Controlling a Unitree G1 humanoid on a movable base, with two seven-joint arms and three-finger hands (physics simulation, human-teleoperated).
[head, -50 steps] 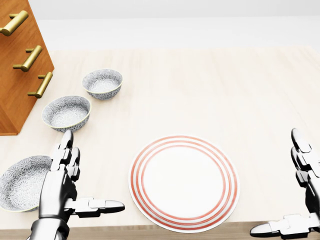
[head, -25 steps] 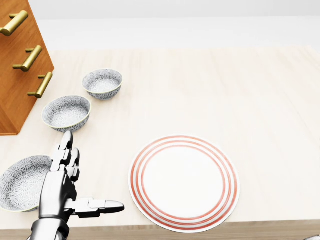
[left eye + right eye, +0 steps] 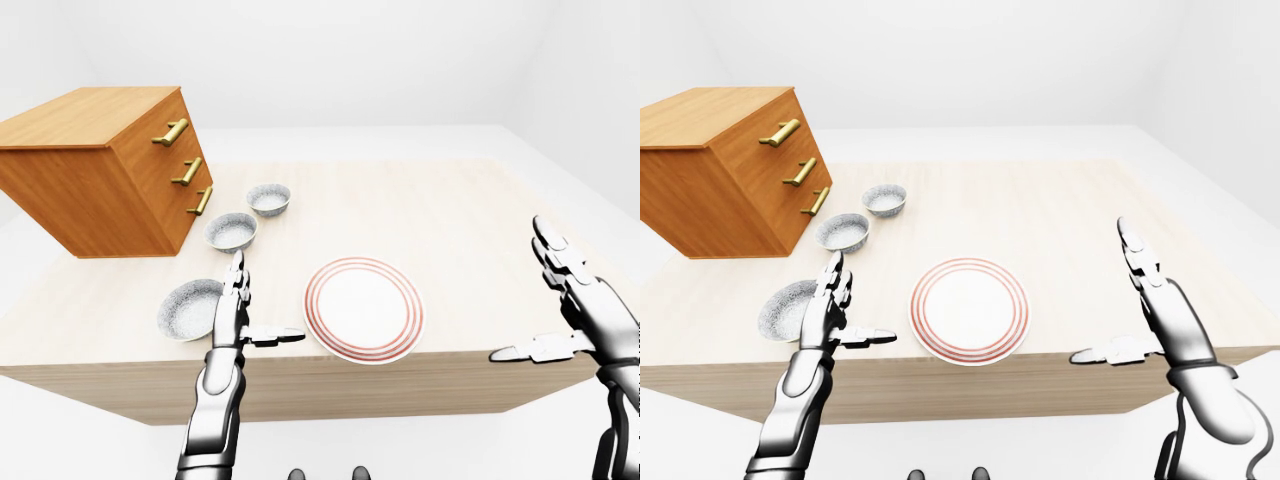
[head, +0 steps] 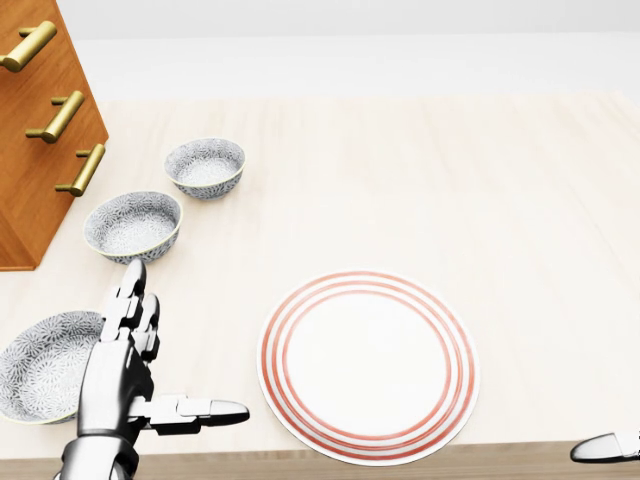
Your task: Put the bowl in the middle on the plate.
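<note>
The middle bowl [image 4: 133,226] stands upright on the tabletop [image 4: 430,180], at about 10 o'clock from the plate [image 4: 368,366] in the head view and well apart from it. It is the second of three patterned bowls set in a diagonal row: the far bowl [image 4: 205,166] lies at 1 o'clock from it, the near bowl [image 4: 45,365] at 7 o'clock. All three are empty. The plate, white with red rings, lies flat near the tabletop's lower edge and carries nothing. The left hand [image 4: 125,365] hovers between the near bowl and the plate, at 6 o'clock from the middle bowl, its fingers [image 4: 132,290] straight and spread, thumb pointing toward the plate, holding nothing. The right hand [image 3: 1155,300] is raised off the tabletop's right edge, fingers likewise extended and spread, empty. A wooden drawer chest [image 3: 110,165] with brass handles stands at 9 o'clock from the bowls.
</note>
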